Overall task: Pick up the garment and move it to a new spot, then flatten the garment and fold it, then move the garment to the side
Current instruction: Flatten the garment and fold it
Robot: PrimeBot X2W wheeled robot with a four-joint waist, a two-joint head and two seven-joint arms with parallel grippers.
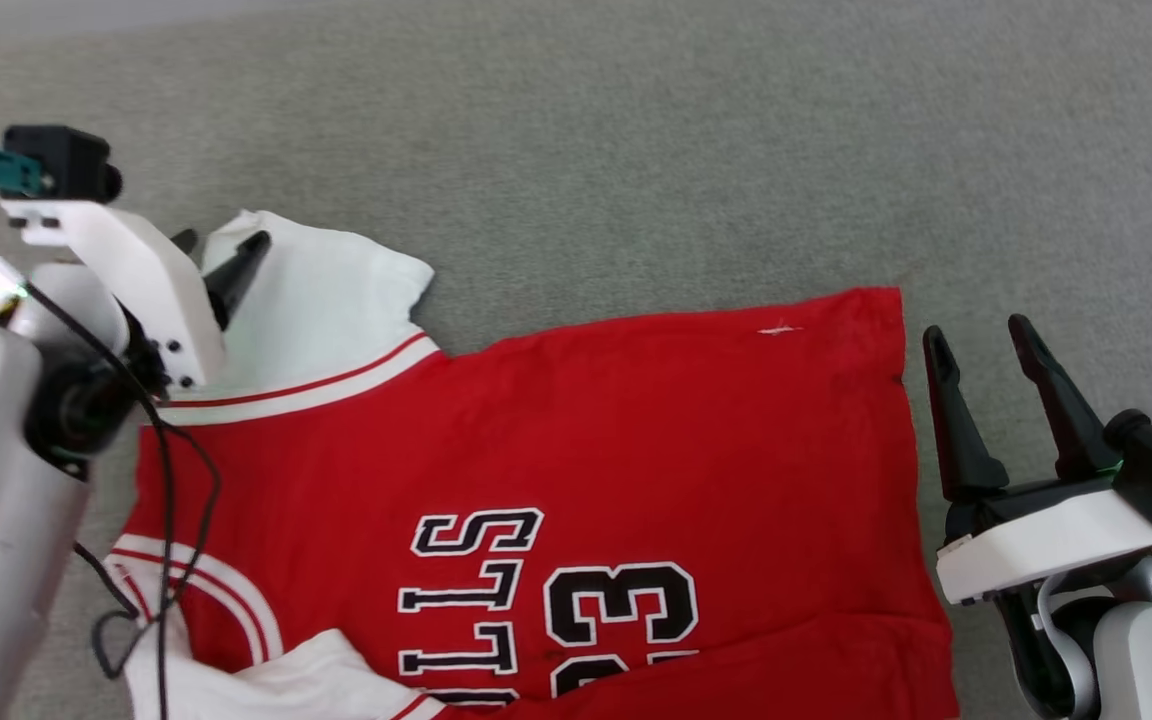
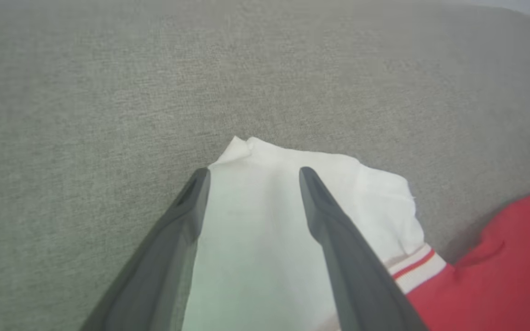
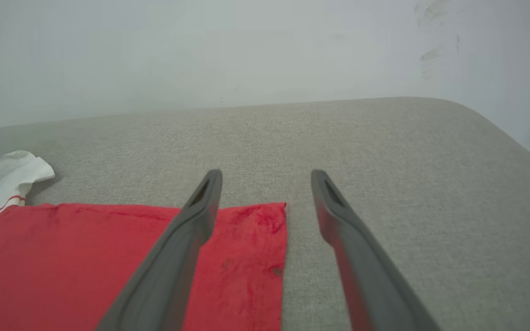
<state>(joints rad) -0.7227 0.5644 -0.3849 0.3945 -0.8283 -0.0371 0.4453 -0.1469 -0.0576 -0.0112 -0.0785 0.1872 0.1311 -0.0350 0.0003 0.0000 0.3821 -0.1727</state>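
Nearest the robot, the garment [image 1: 636, 420] lies spread front-up on a grey cloth-covered surface [image 1: 636, 150], which may be a cushion or a bed; the view does not settle it. Its dark lettering [image 1: 546, 600] is turned sideways and the near sleeve [image 1: 276, 685] is bunched at the lower left corner. From that rumpled sleeve, the cloth is judged to be laid out but not fully flattened, and the near side is already folded in over part of the lettering.

A little farther out, the right gripper [image 1: 976, 335] is held just beside the hem [image 1: 911, 420], with its fingers apart and nothing between them. In the right wrist view, the right gripper [image 3: 266, 174] straddles the far hem corner, one finger over red cloth and the other over bare surface. This placement suits a pinch on that corner.

Farther still, the left gripper [image 1: 224, 242] is held over the far sleeve [image 1: 326, 300], also with its fingers apart and empty. The end of the far sleeve [image 2: 256, 239] is framed between them, presumably so it can be drawn straight or folded in. The cloth is not touched.

Beyond lies bare surface, then a pale wall [image 3: 246, 46].
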